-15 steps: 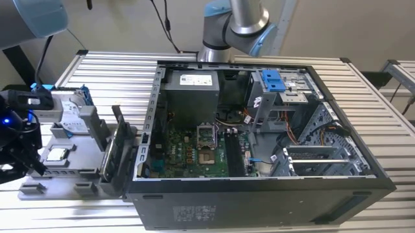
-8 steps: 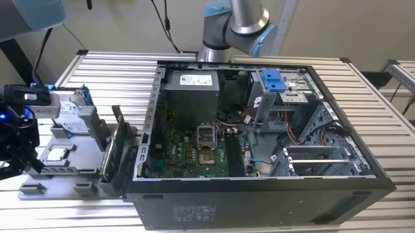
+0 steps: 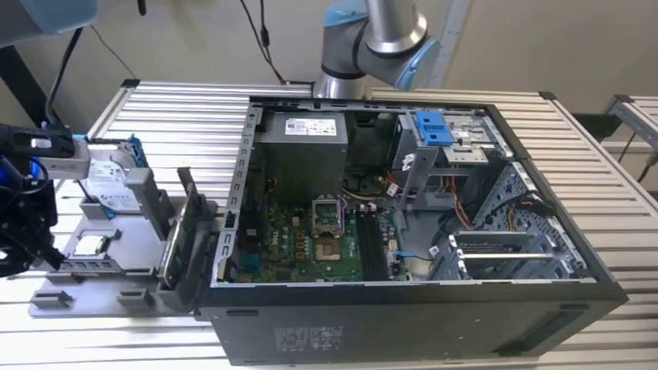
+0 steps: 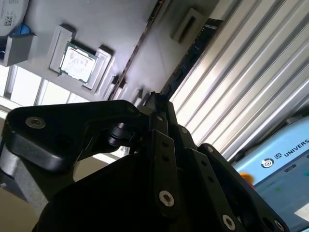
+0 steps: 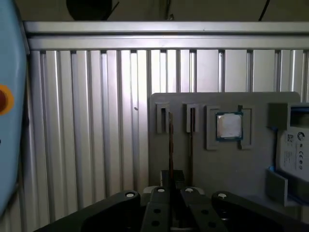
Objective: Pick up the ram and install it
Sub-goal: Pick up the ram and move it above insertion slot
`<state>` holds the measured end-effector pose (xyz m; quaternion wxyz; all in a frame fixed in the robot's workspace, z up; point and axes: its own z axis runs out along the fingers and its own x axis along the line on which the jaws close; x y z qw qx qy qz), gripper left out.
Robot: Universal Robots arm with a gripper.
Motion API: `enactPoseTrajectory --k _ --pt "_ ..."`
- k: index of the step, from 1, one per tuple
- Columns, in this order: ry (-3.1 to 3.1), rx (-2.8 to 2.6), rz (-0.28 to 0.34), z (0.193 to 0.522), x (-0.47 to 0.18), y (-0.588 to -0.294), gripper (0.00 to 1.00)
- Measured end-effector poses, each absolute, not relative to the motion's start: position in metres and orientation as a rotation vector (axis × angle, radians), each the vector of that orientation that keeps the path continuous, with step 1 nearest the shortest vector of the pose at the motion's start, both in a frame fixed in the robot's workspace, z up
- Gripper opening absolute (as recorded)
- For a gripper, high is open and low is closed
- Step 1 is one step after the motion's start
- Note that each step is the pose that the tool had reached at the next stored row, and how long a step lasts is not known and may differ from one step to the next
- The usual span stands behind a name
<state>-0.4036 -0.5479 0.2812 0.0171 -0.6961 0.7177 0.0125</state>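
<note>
In both wrist views the ram [image 5: 170, 142] [image 4: 193, 50] is a thin dark stick seen edge-on. It is lifted clear of the grey holder tray [image 5: 231, 169], with its far end beside and above an empty slot at the tray's edge. My gripper [image 5: 172, 179] [image 4: 157, 96] sits over its near end, fingers drawn together around the stick. A second thin stick [image 5: 191, 137] stands in the neighbouring slot. In the exterior view my gripper [image 3: 41, 258] hangs over that view's left end of the tray [image 3: 123, 266].
The tray also holds a processor chip [image 5: 229, 126] [image 3: 91, 245], a hard drive [image 3: 108, 185] and tall upright cards [image 3: 190, 227]. An open computer case [image 3: 411, 231] with its motherboard [image 3: 308, 239] lies at the exterior view's right. A blue pendant [image 5: 9, 106] lies on the slatted table [image 5: 96, 121].
</note>
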Motion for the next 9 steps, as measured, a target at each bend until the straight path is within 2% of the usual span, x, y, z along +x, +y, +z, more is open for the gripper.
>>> enactPoseTrajectory --k 9 --pt "2.23 -2.164 0.039 0.2922 -0.4035 -0.548 0.14"
